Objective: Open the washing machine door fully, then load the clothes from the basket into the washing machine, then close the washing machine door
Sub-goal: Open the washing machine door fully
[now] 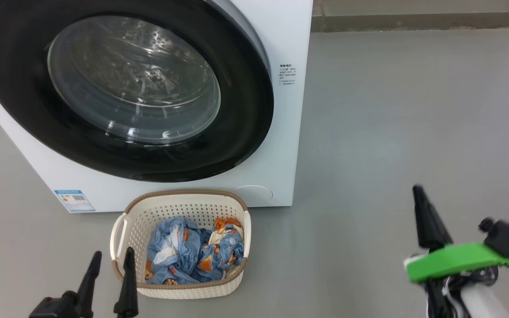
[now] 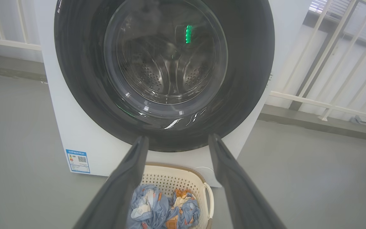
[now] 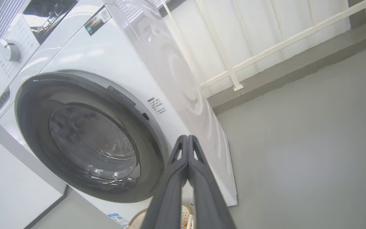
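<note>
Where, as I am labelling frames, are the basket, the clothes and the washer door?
basket (image 1: 179, 208): head view, perforated back wall.
clothes (image 1: 179, 251): head view, middle of blue fabric.
washer door (image 1: 20, 101): head view, black rim, left side.

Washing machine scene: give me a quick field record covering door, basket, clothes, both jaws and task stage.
door: washing machine door closed against the washing machine
basket: basket on the floor, right in front of the machine, below the door
clothes: clothes bunched inside the basket
left jaws: open, empty, by the basket's left side
right jaws: shut, empty, off to the right above bare floor
stage: door not yet opened, nothing loaded
</note>
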`<state>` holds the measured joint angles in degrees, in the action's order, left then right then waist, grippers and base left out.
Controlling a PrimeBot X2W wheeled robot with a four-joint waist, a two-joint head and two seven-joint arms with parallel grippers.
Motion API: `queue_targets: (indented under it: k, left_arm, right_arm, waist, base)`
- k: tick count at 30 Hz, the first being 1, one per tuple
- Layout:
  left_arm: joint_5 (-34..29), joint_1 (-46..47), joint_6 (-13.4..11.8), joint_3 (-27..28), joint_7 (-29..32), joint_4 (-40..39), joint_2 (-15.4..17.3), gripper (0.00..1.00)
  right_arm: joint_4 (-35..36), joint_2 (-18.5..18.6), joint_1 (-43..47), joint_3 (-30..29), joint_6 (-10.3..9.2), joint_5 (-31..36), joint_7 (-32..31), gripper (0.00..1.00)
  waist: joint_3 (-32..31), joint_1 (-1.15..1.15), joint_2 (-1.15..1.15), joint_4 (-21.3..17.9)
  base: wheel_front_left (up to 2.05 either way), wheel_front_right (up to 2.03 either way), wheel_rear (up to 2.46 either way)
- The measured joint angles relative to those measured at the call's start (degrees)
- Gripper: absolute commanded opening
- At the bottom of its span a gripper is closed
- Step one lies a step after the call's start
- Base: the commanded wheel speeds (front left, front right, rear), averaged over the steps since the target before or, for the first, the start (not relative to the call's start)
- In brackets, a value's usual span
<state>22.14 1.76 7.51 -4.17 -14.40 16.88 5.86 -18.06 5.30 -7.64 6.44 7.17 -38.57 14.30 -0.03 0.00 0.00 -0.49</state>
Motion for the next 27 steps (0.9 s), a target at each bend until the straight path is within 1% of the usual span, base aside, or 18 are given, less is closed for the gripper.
queue_targets:
  k: [4,8,12,16,19,23,27]
  left_arm:
    - [0.1,0.0,0.0,-0.6,0.0,-0.1,-0.3,1.00]
    - [0.5,0.2,0.0,-1.3,0.0,-0.4,-0.5,1.00]
    - [0.7,1.6,0.0,-2.0,0.0,-0.8,-0.5,1.00]
    - [1.1,3.9,0.0,-2.9,-0.2,-1.6,-0.6,1.00]
    - [1.5,5.7,0.0,-3.5,-0.2,-2.0,-0.9,1.00]
    - [2.1,7.9,0.0,-4.6,-0.2,-2.3,-1.4,1.00]
    - [2.5,10.1,0.0,-6.1,-0.2,-2.6,-1.7,1.00]
  right_arm:
    - [2.0,-0.3,-4.2,-1.4,0.00,-10.2,0.0,0.00]
    - [2.3,0.1,-8.7,-1.6,0.00,-23.3,0.1,0.00]
    - [2.5,2.9,-14.4,-1.0,-0.01,-33.6,0.3,0.00]
    - [2.4,6.4,-21.3,0.9,-0.01,-42.1,-0.7,0.00]
    - [2.3,8.5,-26.2,1.7,-0.01,-47.1,-3.9,0.00]
    - [1.6,10.5,-31.6,2.8,-0.01,-51.7,-11.0,0.00]
    - [0.9,12.8,-35.6,3.9,-0.01,-53.7,-18.8,0.00]
  waist:
    - [0.8,0.00,0.00,0.3]
    - [2.0,0.00,0.00,0.9]
    - [3.9,0.00,0.00,1.7]
    - [6.6,0.00,0.00,2.7]
    - [8.8,0.01,0.00,3.5]
    - [11.8,0.01,0.00,4.8]
    - [14.6,0.01,0.00,6.5]
  base:
    - [0.00,0.00,0.00]
    - [0.00,0.00,0.00]
    - [0.00,0.00,0.00]
    - [0.00,0.00,0.00]
    - [0.00,0.00,0.00]
    - [0.00,0.00,0.00]
    - [0.00,0.00,0.00]
